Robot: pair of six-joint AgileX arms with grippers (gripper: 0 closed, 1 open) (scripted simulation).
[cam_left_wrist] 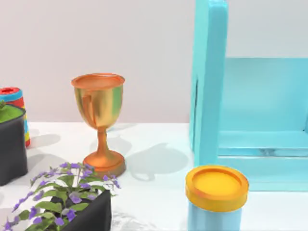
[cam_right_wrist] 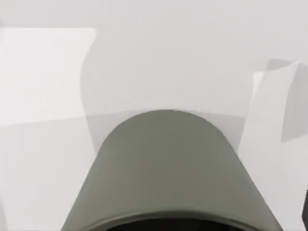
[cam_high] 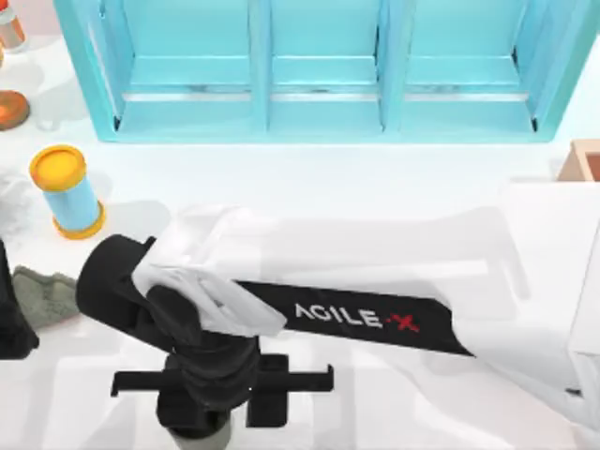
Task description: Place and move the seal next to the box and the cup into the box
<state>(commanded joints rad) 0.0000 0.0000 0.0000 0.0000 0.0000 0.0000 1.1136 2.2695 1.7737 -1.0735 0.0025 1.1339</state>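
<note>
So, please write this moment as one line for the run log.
right arm: stretched across the table toward its left front | right gripper: over cup, grip unclear | box: right edge | left arm: parked, left edge

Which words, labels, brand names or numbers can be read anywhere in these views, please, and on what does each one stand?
"AGILE·X", white letters with a red X, on the black link of the right arm that reaches across the table in the top view.
No other text: the light-blue cylinder with the yellow-orange lid, the golden-orange goblet, the turquoise cabinet and the dark olive-green cup bear no lettering.
</note>
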